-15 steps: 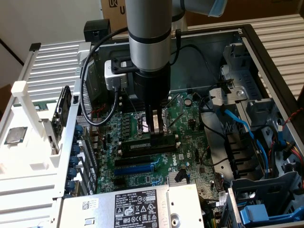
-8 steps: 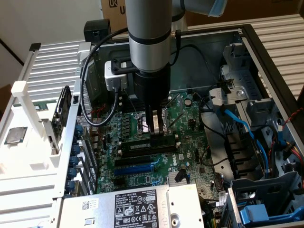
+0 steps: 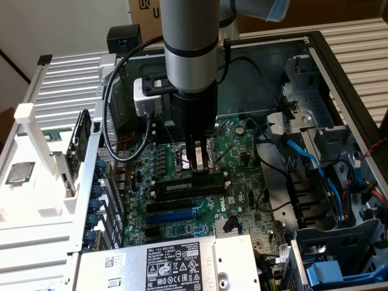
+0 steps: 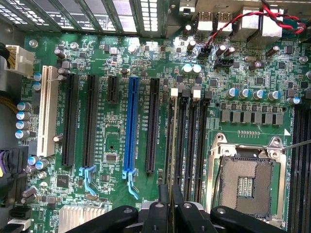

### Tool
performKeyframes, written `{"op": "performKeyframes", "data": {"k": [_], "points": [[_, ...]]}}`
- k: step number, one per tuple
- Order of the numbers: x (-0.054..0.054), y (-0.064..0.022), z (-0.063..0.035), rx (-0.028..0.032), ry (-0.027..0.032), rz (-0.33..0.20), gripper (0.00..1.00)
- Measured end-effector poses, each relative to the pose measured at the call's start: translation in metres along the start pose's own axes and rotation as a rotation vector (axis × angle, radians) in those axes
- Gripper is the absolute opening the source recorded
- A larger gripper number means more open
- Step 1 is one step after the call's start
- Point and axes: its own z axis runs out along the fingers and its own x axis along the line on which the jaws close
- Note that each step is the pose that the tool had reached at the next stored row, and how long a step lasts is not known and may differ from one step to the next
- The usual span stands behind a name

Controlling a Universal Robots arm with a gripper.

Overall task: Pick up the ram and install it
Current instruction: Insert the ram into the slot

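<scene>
**Install step: ram gripped and held low over the memory slots.**

The end effector (image 3: 200, 168) is closed on the ram (image 3: 185, 187) at about mid-length, long edge down, inside the case (image 3: 339, 66) and near the board (image 4: 112, 141). Judgement: pick-up is complete and insertion is in hand. Seating calls for the ram's lower edge to lie parallel to and directly over one of the slots (image 4: 187, 145), with the notch matched to the key and the clips (image 4: 174, 92) open, followed by a straight press. Not determinable: whether the ram touches a slot, which slot lies beneath it, and where the notch is. The wrist view presents the ram edge-on, partly covered by the end effector.
</scene>
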Motion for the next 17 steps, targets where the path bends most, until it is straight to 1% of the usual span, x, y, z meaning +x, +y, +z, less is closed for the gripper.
{"op": "performKeyframes", "data": {"k": [17], "points": [[-0.0001,0.0001,0.0031,0.0001,0.0001,-0.006,0.13]]}}
